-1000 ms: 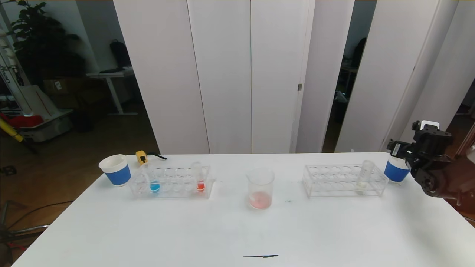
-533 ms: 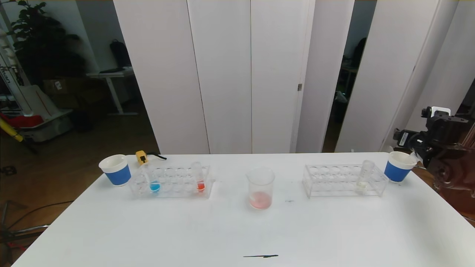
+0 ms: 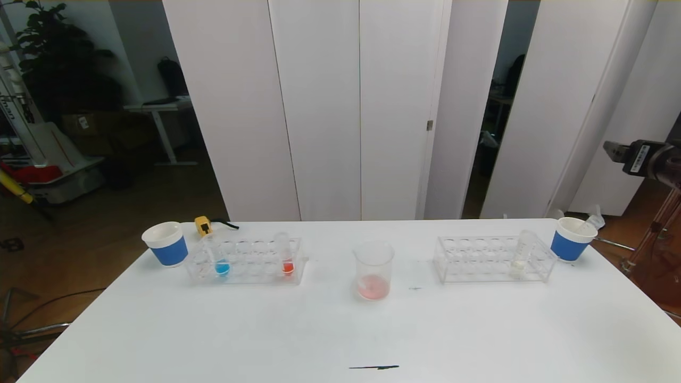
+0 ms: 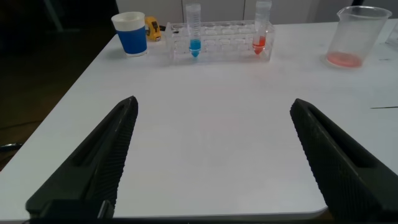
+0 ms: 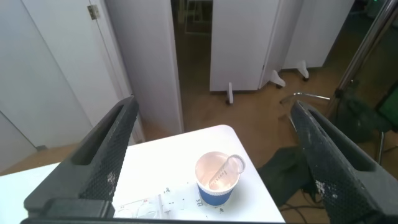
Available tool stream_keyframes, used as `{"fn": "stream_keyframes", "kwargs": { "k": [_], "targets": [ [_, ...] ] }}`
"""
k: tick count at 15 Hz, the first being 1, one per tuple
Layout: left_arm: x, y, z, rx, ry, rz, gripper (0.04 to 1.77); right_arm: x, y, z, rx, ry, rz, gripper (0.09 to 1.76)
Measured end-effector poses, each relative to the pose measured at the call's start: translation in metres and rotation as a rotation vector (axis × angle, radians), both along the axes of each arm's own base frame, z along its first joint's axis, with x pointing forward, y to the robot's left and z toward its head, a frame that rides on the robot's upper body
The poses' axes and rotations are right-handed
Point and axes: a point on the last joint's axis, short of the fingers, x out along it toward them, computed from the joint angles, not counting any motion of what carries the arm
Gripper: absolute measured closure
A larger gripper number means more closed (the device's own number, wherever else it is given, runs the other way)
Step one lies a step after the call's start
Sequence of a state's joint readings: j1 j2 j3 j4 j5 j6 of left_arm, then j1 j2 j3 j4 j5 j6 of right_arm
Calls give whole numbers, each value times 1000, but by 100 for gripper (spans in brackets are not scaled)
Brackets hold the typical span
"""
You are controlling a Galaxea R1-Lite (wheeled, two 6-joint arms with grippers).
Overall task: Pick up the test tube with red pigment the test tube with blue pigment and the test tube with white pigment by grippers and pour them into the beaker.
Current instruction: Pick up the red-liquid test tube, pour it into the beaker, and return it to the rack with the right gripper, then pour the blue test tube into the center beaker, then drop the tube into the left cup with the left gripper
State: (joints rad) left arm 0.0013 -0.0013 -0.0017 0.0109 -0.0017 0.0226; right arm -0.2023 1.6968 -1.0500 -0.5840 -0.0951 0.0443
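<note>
The test tube with blue pigment (image 3: pixel 222 267) and a tube with orange-red pigment (image 3: pixel 287 265) stand in the left clear rack (image 3: pixel 250 250). Both also show in the left wrist view, the blue one (image 4: pixel 194 45) and the red one (image 4: pixel 259 43). The test tube with white pigment (image 3: pixel 518 266) stands in the right rack (image 3: pixel 479 260). The beaker (image 3: pixel 374 268) stands mid-table with a little pink-red liquid. My right gripper (image 5: pixel 212 106) is open and empty, raised above the right blue cup (image 5: pixel 217 186). My left gripper (image 4: pixel 214 104) is open over the table's near left part.
An empty tube (image 5: pixel 233 169) leans in the right blue cup (image 3: pixel 572 239) at the table's far right corner. Another blue cup (image 3: pixel 166 244) and a yellow tape measure (image 3: pixel 202 225) sit beside the left rack. A short dark mark (image 3: pixel 373 367) lies near the front edge.
My right gripper has lifted up and to the right, away from the right blue cup, leaving the empty tube leaning in it. Nothing else has moved.
</note>
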Motion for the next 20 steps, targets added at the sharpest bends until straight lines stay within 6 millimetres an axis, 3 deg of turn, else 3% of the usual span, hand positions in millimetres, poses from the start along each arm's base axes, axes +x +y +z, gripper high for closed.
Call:
{"fn": "stream_keyframes", "kwargs": {
  "k": [5, 9, 15, 17, 20],
  "targets": [
    [0, 0, 0, 1, 0, 0, 6, -107, 25, 34, -64, -95, 126, 10],
    [0, 0, 0, 0, 0, 0, 6, -189, 43, 33, -87, -137, 145, 10],
    [0, 0, 0, 0, 0, 0, 6, -299, 65, -18, -54, -32, 174, 10],
    [0, 0, 0, 0, 0, 0, 6, -322, 67, -44, -53, -24, 158, 10],
    [0, 0, 0, 0, 0, 0, 6, -334, 66, -77, -37, -9, 126, 10]
  ]
}}
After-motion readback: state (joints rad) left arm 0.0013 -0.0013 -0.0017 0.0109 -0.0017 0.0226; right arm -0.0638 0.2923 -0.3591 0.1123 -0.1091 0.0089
